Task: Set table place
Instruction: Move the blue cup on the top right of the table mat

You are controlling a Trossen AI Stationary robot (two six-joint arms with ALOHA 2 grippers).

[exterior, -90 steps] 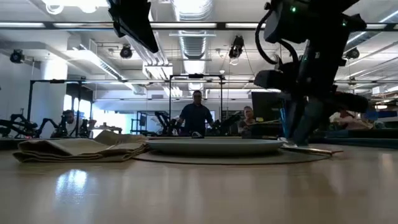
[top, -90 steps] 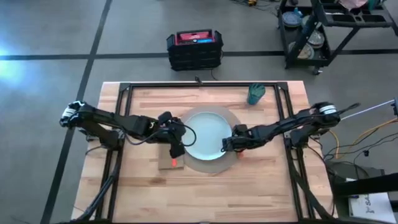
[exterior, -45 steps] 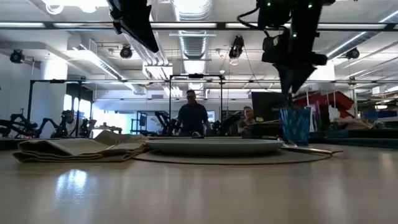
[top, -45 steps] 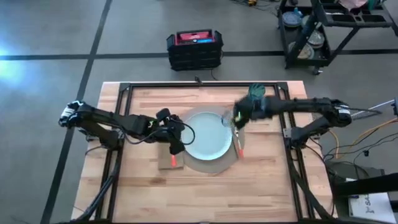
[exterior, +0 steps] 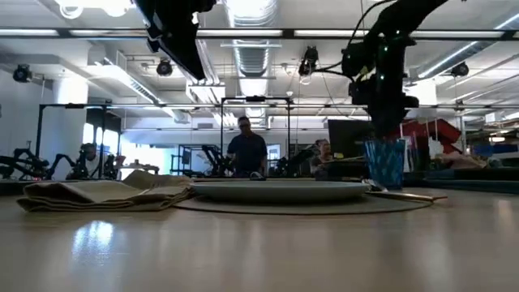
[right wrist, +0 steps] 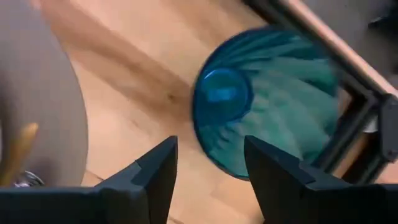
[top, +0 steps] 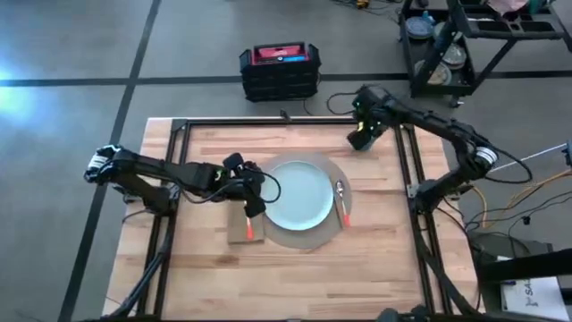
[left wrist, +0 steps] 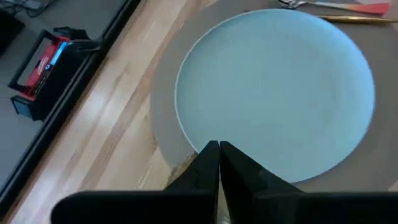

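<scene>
teal cup [right wrist: 267, 102] upright on table [top: 375, 259], right gripper [right wrist: 208, 165] (jaws apart) above

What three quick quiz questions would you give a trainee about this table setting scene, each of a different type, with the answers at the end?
1. True or false: the right end effector is shut on the teal cup.
2. Multiple choice: the spoon lies A) on the napkin, B) beside the plate, on the right arm's side, C) inside the cup.
3. Fill in: the left end effector, fingers shut, hovers at the plate's edge; the plate rests on a round tan ____.

Key: 1 false, it is open above the cup. 2 B. 3 mat.
</scene>
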